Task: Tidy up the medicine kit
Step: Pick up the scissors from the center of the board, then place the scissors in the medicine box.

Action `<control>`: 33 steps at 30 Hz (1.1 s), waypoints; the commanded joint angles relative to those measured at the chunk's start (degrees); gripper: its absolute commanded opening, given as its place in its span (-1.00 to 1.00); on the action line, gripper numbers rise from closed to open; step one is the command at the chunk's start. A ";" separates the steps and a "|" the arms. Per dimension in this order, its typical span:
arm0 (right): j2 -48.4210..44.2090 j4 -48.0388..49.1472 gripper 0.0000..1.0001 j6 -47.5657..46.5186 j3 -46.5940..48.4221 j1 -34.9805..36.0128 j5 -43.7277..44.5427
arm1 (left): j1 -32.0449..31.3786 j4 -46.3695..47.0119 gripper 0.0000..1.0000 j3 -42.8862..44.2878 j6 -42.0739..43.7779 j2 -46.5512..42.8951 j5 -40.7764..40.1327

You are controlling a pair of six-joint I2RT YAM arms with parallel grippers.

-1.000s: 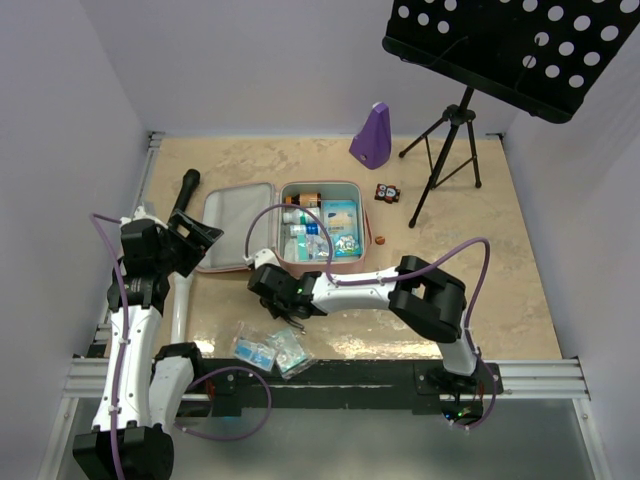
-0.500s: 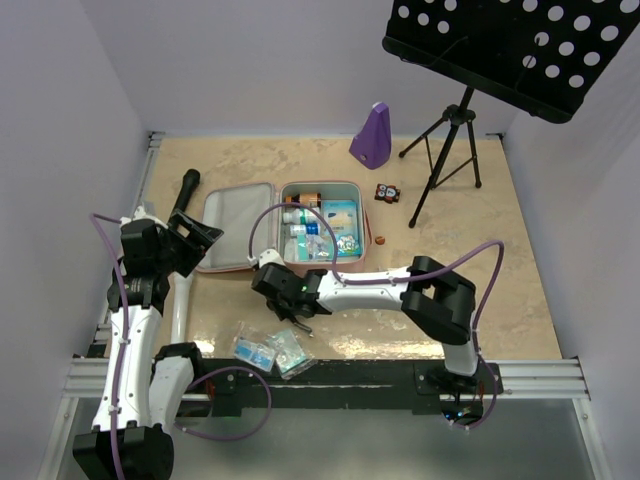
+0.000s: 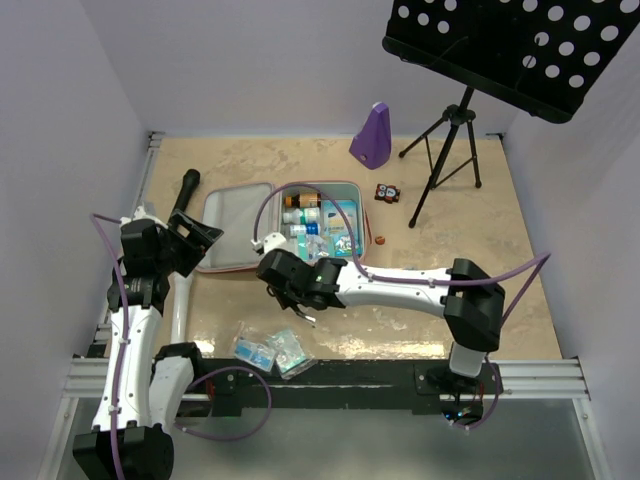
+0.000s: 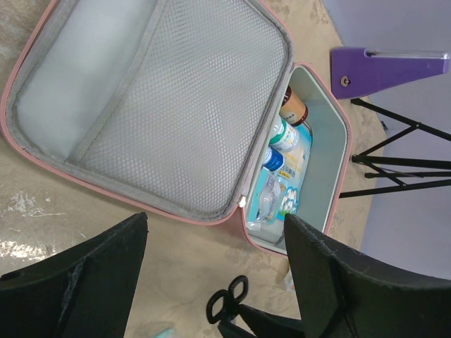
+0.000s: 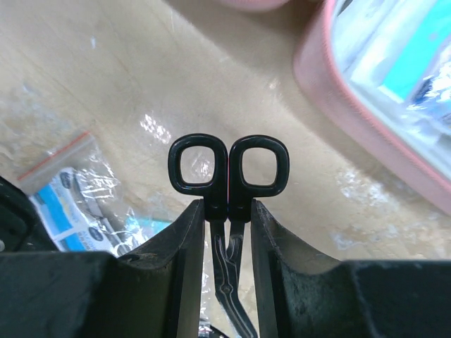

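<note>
The medicine kit, a pink zip case [image 3: 215,262], lies open mid-table. Its mesh-lined lid [image 4: 162,105] lies flat on the left, and its base [image 4: 331,162] holds bottles and packets. My right gripper [image 3: 300,300] hovers just in front of the case. It is shut on black scissors [image 5: 229,165], whose handle loops stick out past the fingertips; the scissors also show in the left wrist view [image 4: 227,301]. The case's pink rim [image 5: 366,127] is at the upper right of the right wrist view. My left gripper [image 3: 195,240] is open and empty, raised at the lid's left edge.
Clear plastic bags with blue packets [image 3: 270,350] lie near the front edge and show in the right wrist view [image 5: 70,190]. A purple metronome [image 3: 372,135] stands at the back, and a music-stand tripod [image 3: 450,150] at the back right. A black cylinder [image 3: 185,190] lies left of the lid. Small items [image 3: 387,192] lie right of the case.
My right gripper has shifted right and slightly toward the case with the scissors, and its elbow has swung out to the right. The left arm has not moved.
</note>
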 commanded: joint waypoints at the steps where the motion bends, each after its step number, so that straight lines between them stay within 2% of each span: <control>1: -4.34 -4.38 -0.80 -0.08 6.34 -0.73 4.77 | 0.05 1.36 0.64 -0.10 0.49 -0.51 1.44; 9: -7.95 -3.52 -0.80 -4.03 10.47 -14.51 3.46 | 0.14 2.33 0.64 -0.19 0.14 0.19 2.49; 18: -3.91 0.26 -0.81 -5.97 14.08 -29.20 0.64 | -0.56 3.47 0.64 0.95 0.14 2.92 3.55; 33: 3.39 8.53 -0.83 -0.87 10.48 -33.69 -2.88 | -0.91 4.79 0.64 -0.28 -0.03 3.71 3.72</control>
